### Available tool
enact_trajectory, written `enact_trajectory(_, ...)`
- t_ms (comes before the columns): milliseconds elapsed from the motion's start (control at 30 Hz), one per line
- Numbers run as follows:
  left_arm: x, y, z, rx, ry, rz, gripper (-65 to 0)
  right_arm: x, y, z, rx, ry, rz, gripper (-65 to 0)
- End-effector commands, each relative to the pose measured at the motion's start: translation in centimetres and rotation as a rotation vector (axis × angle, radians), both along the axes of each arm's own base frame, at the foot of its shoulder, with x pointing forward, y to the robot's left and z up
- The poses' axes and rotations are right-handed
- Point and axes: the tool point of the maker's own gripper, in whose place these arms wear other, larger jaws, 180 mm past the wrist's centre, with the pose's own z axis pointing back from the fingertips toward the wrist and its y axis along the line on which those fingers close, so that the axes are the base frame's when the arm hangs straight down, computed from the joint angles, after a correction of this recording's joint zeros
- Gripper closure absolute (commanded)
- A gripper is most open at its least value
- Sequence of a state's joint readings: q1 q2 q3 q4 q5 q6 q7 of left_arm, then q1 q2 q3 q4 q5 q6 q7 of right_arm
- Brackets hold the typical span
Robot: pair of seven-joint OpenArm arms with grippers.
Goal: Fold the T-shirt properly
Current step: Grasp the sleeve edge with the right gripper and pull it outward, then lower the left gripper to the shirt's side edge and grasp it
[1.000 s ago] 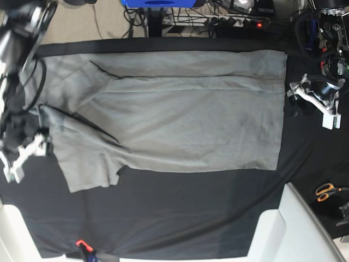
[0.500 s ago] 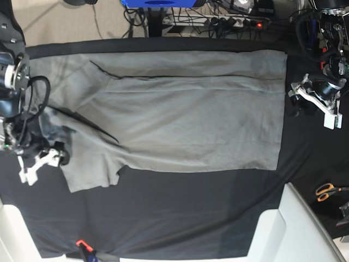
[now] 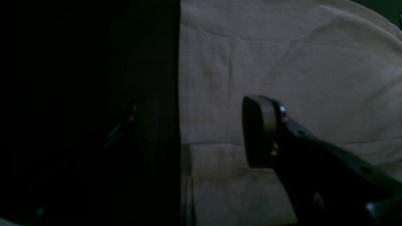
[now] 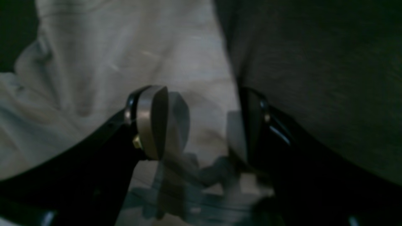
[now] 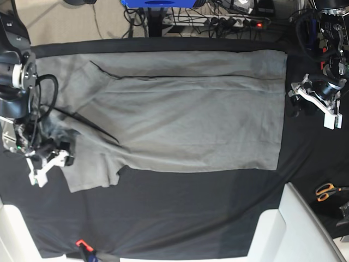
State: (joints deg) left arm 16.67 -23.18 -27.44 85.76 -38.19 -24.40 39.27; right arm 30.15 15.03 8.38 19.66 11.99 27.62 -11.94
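Overhead, one T-shirt (image 5: 185, 120), one scissors (image 5: 327, 191), left gripper (image 5: 312, 101) parted, empty, right gripper (image 5: 52, 158) straddling sleeve.

A black cloth (image 5: 180, 213) covers the table. Off its right edge lie orange-handled scissors (image 5: 327, 191). Beyond its near edge sit a blue box (image 5: 158, 3) and a power strip (image 5: 240, 23) with a red light.

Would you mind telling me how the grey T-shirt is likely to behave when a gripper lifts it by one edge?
The T-shirt will probably drape limply: it lies flat with soft wrinkles and a folded-over sleeve. It likely weighs little, being thin fabric. It may bunch up; near the right gripper the cloth already looks rumpled against the black table cloth.
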Motion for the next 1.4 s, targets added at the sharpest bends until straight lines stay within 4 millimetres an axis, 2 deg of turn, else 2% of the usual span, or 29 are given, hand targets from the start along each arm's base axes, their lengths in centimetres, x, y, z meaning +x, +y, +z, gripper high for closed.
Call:
enact_trajectory(0, 0.9, 0.5, 1.5, 0.011, -0.051, -0.002, -40.5, 0.5, 0.2, 0.5, 0.002, 0.004, 0.021, -32.6)
enact_trajectory(67, 1.5, 0.6, 1.8, 0.010, -0.066, -0.001, -40.5, 0.5, 0.4, 0.5, 0.005, 0.004, 0.022, -32.1)
enact_trajectory(133, 1.8, 1.1, 1.3, 0.024, -0.050, 0.009, -40.5, 0.7, 1.0, 0.5, 0.011, 0.000, 0.028, -31.2)
enact_trajectory(167, 1.8, 1.5, 0.6, 0.038, -0.028, 0.015, -40.5, 0.7, 1.0, 0.5, 0.011, 0.000, 0.028, -28.4)
enact_trajectory(200, 2.1, 2.0, 0.1, 0.058, -0.012, 0.023, -40.5, 0.7, 1.0, 0.5, 0.011, 0.000, 0.028, -23.3)
enact_trajectory(300, 3.4, 3.1, -1.2, 0.094, 0.022, 0.050, -40.5, 0.7, 1.0, 0.5, 0.012, -0.001, 0.027, -1.2)
enact_trajectory(333, 4.4, 3.4, -1.1, 0.097, 0.015, 0.063, -40.5, 0.7, 0.9, 0.6, 0.011, -0.001, 0.026, 0.0)
enact_trajectory(400, 6.2, 3.9, -0.7, 0.111, 0.005, 0.074, -40.5, 0.7, 0.8, 0.6, 0.010, -0.002, 0.024, -2.3)
enact_trajectory(533, 10.3, 4.9, 0.5, 0.117, -0.020, 0.106, -41.0, 0.9, 0.8, 0.8, 0.012, -0.014, 0.020, -0.3)
enact_trajectory(667, 13.7, 5.3, 0.0, 0.065, 0.012, 0.147, -41.0, 1.3, 0.5, 1.8, -0.012, -0.059, 0.037, -0.3)
enact_trajectory(733, 14.9, 4.8, -0.6, 0.045, 0.039, 0.141, -40.8, 1.6, 0.5, 2.5, -0.029, -0.092, 0.046, -0.3)
enact_trajectory(833, 16.7, 3.0, -1.7, 0.041, 0.029, 0.096, -40.8, 1.6, 0.4, 2.8, -0.045, -0.082, 0.062, -0.3)
enact_trajectory(933, 17.2, 1.9, -3.3, 0.005, 0.049, 0.095, -40.8, 1.7, 0.4, 3.1, -0.051, -0.076, 0.072, -0.2)
enact_trajectory(1067, 16.9, 1.4, -5.4, -0.089, 0.076, 0.166, -40.6, 1.9, 0.3, 3.6, -0.061, -0.093, 0.076, -0.2)
enact_trajectory(1167, 16.5, 1.3, -6.0, -0.100, 0.084, 0.179, -40.5, 1.8, 0.2, 3.6, -0.063, -0.095, 0.077, -0.2)
enact_trajectory(1367, 13.7, 1.8, -7.8, -0.065, 0.150, 0.158, -40.5, 1.7, 0.2, 3.5, -0.062, -0.092, 0.077, -0.2)
